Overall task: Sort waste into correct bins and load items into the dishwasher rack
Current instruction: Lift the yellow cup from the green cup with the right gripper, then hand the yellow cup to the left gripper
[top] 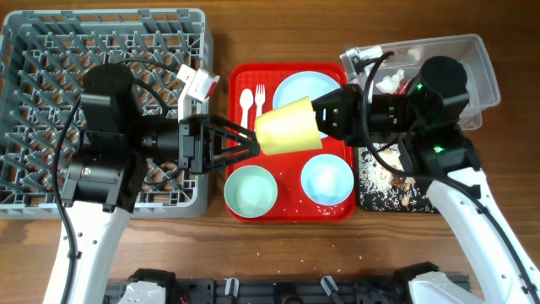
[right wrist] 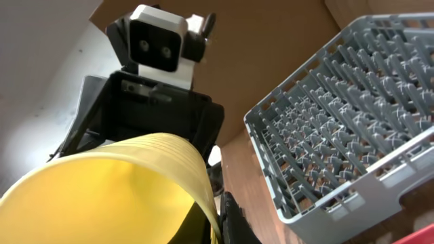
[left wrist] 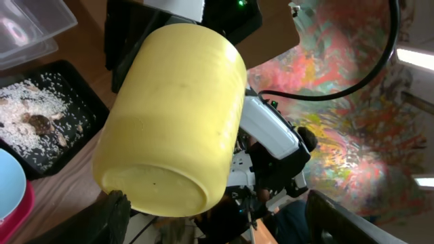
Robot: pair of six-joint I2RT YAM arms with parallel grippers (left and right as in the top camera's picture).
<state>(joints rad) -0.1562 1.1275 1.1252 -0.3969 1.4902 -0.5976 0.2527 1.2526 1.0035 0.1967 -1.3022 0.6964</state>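
My right gripper is shut on the rim of the yellow cup and holds it on its side above the red tray. The finger on the cup wall shows in the right wrist view. My left gripper is open, its fingers spread at the cup's base. In the left wrist view the cup sits between them, base first. On the tray lie a pale blue plate, white spoon, fork, mint bowl and blue bowl. The red wrapper is out of view.
The grey rack fills the left side under my left arm. The clear tub at far right holds a white tissue wad. The black tray with rice and brown scraps lies right of the red tray.
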